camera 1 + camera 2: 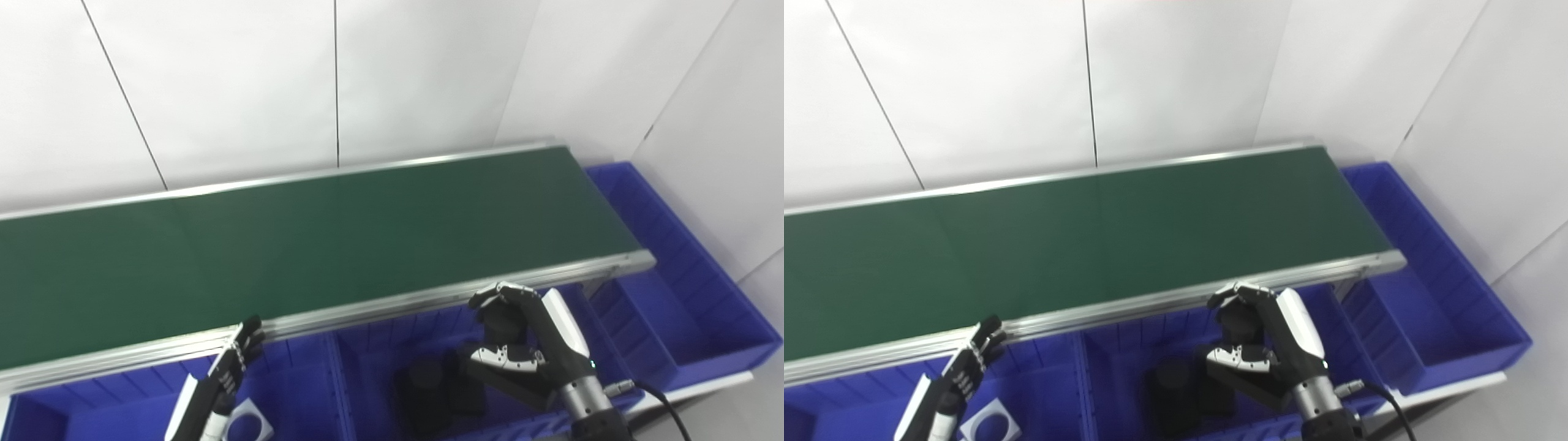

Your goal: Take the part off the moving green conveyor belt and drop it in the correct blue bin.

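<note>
Right hand (520, 343), clenched on a dark part (503, 318), hangs directly above the middle blue bin (367, 361); left hand (229, 367) released.

A green conveyor belt (318, 245) with silver side rails ran across the view from nine o'clock to two o'clock, its surface bare. Along its near edge sat blue bins (294, 392): one at seven o'clock held a white square piece with a round hole (248, 421), one at five o'clock held dark cylindrical parts (429, 392). Another blue bin (692, 306) lay at the belt's three o'clock end.
</note>
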`<action>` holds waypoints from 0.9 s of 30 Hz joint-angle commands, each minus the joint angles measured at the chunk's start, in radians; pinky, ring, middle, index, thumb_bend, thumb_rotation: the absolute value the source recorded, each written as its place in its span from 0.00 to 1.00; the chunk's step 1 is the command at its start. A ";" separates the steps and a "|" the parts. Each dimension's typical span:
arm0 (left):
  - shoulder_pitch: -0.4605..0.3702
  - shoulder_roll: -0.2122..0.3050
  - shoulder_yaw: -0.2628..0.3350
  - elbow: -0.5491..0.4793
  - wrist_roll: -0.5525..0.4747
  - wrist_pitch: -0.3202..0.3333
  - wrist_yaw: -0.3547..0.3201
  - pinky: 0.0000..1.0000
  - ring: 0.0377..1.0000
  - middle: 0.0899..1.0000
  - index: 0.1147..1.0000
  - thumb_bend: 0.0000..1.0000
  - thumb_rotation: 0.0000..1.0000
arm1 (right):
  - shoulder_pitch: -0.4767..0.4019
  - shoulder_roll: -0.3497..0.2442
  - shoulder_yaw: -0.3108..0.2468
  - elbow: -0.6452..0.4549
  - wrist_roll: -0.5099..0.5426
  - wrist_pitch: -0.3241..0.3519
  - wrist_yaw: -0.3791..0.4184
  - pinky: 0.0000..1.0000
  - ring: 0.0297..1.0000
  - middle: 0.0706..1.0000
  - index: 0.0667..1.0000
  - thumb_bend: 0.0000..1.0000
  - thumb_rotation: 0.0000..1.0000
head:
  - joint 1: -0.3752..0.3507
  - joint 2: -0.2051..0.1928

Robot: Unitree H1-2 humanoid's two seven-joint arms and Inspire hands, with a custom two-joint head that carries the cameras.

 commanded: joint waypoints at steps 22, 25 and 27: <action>-0.010 -0.032 0.085 0.001 -0.020 -0.034 -0.117 0.92 0.93 0.95 0.93 0.83 1.00 | -0.081 -0.119 -0.046 0.095 -0.119 0.027 -0.060 0.33 0.38 0.45 0.49 0.52 0.00 | 0.031 0.005; -0.008 -0.030 0.087 -0.005 -0.014 -0.034 -0.114 0.92 0.93 0.95 0.92 0.84 1.00 | -0.094 -0.133 -0.050 0.111 -0.116 0.026 -0.060 0.34 0.38 0.45 0.50 0.51 0.00 | 0.028 0.007; -0.007 -0.029 0.088 -0.007 -0.015 -0.034 -0.117 0.91 0.93 0.95 0.93 0.82 1.00 | -0.101 -0.142 -0.049 0.125 -0.122 0.020 -0.064 0.35 0.39 0.45 0.49 0.52 0.00 | 0.028 0.008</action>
